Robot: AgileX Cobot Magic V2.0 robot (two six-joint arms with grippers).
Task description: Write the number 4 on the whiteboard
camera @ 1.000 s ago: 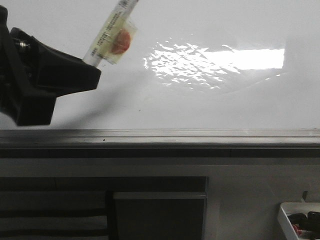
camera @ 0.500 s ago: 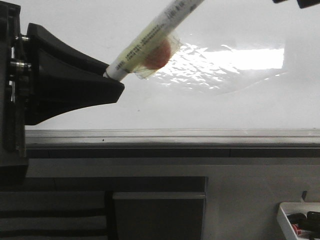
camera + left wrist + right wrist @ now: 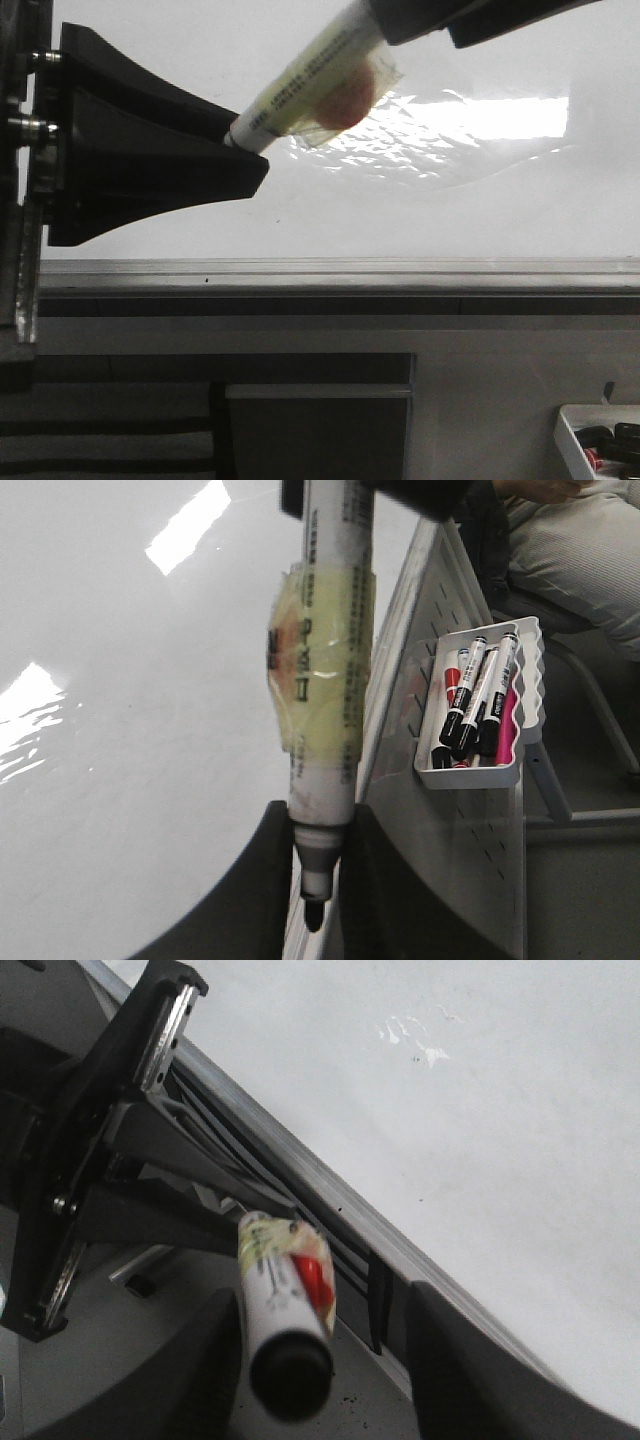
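Observation:
The whiteboard (image 3: 450,210) is glossy white with a grey rim (image 3: 330,272) and a bright reflection. No number 4 shows on it. My left gripper (image 3: 242,150) is shut on the tip end of a white marker (image 3: 310,85) that has yellowish tape and a red spot. In the left wrist view the marker (image 3: 325,680) stands between the fingers (image 3: 268,880), black tip uncapped, gripper (image 3: 318,880). My right gripper (image 3: 450,25) reaches in from the upper right. In the right wrist view its jaws (image 3: 330,1370) are open around the marker's rear end (image 3: 290,1360), with a gap on one side.
A small white tray (image 3: 470,775) with several markers hangs beside the board frame; its corner shows in the front view (image 3: 575,440). Dark panels (image 3: 320,430) lie below the rim. A seated person's legs (image 3: 580,540) are behind the tray.
My left gripper has moved right and nearer the camera with the marker. My right gripper has come in from the upper right, over the marker's rear end.

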